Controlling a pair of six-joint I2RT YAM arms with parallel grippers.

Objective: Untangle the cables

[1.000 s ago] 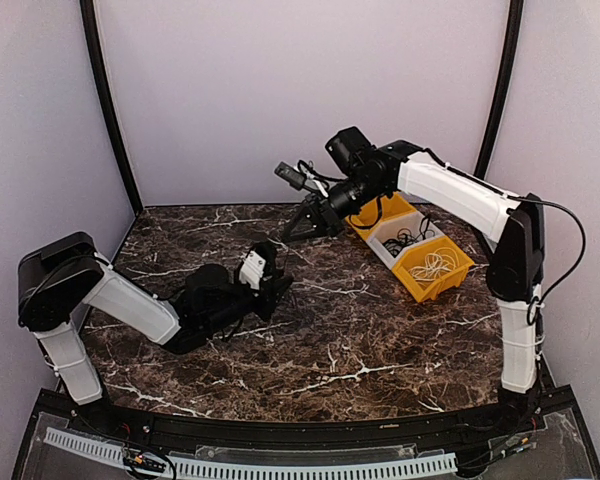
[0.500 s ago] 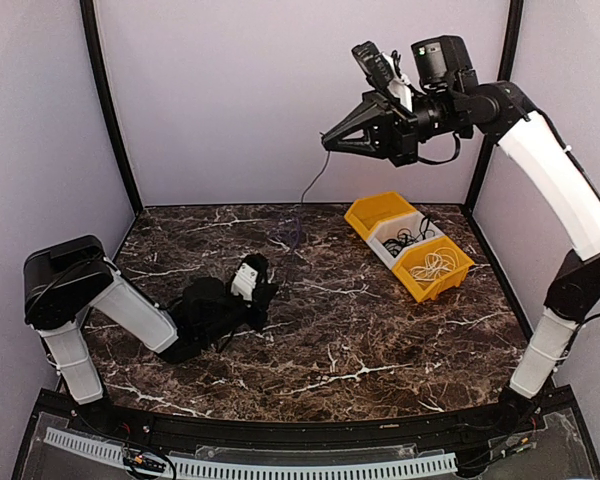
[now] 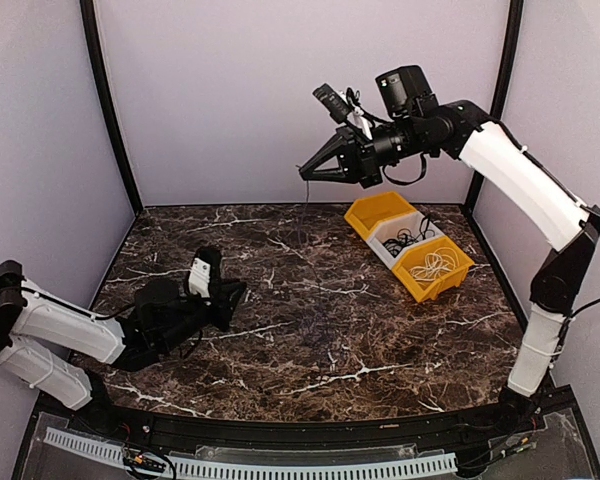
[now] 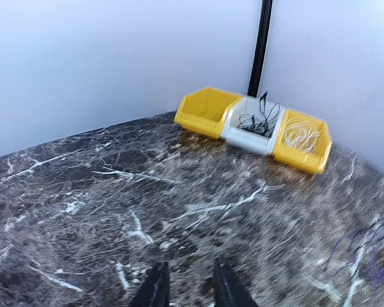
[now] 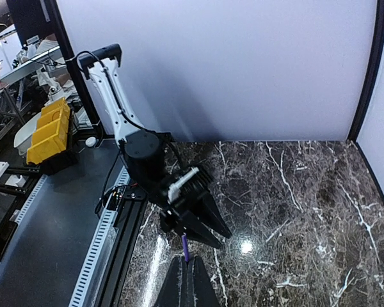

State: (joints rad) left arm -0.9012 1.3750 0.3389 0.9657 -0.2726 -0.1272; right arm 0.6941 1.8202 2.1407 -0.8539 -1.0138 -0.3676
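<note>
My right gripper (image 3: 303, 172) is held high above the back of the table, shut on a thin purple cable (image 5: 186, 248) that hangs down from its tips (image 5: 187, 261). Blurred purple cable loops (image 4: 370, 248) show low at the right of the left wrist view. My left gripper (image 3: 238, 292) sits low over the marble table (image 3: 360, 330) at the left. Its fingers (image 4: 157, 291) stand slightly apart with nothing between them. More cables lie in bins: black ones (image 3: 408, 238) and a white coil (image 3: 436, 265).
Three joined bins stand at the back right: an empty yellow bin (image 3: 378, 212), a white bin (image 4: 243, 131) and a yellow bin (image 4: 317, 160). Black corner posts (image 3: 110, 110) and lilac walls close in the table.
The right arm has lifted from near the table to high above it with the cable, then shifted left. The left arm has drawn back to the left, and its jaws have narrowed.
</note>
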